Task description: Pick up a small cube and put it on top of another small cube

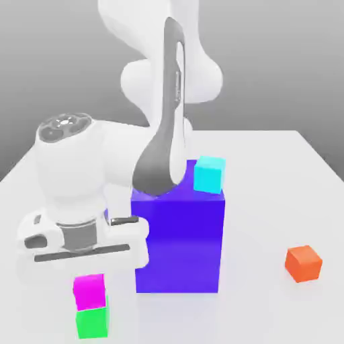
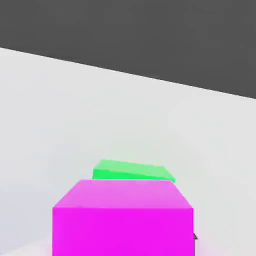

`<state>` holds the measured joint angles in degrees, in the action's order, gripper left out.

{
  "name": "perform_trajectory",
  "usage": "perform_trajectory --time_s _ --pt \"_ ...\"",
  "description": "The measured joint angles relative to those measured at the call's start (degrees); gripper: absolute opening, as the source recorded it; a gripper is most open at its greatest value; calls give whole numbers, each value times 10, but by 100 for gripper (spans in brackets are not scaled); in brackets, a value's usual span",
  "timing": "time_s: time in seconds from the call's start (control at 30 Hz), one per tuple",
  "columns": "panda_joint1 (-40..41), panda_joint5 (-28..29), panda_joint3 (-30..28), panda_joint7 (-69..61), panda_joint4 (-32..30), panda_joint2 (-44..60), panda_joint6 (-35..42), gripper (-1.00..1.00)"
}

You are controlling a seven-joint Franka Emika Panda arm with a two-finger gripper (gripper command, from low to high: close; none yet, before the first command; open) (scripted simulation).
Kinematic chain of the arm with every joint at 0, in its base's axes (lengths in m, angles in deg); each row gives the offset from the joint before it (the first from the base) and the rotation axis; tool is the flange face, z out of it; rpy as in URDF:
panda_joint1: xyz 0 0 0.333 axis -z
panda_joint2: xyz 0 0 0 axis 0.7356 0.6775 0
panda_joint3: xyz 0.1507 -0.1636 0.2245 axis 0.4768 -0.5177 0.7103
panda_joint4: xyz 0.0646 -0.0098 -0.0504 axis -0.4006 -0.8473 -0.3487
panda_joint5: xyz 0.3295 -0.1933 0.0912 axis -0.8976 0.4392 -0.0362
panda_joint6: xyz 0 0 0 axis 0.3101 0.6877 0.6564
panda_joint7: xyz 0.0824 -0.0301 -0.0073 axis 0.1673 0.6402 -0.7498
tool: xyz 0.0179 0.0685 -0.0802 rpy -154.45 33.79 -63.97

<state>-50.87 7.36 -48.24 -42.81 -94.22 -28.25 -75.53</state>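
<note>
Magenta cube [image 1: 89, 290] atop green cube [image 1: 92, 323], end effector [image 1: 84, 269] directly above, finger spread impossible to tell

Table [image 1: 282, 175]: plain white, matte top, flat, its far edge straight against the backdrop. Backdrop [image 1: 282, 60]: featureless grey, shading from pale at the top to darker near the table edge. Lighting: soft, even, faint shadows only

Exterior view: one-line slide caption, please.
Magenta cube sits stacked on green cube beneath the pincer, beside a blue block topped by a cyan cube.
</note>
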Motion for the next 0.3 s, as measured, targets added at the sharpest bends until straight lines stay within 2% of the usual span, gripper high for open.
perform_trajectory --time_s 0.17,0.3 --pt "2 -2 2 -2 0 4 -4 100" --pt "-14 58 -24 42 -5 -65 54 100"
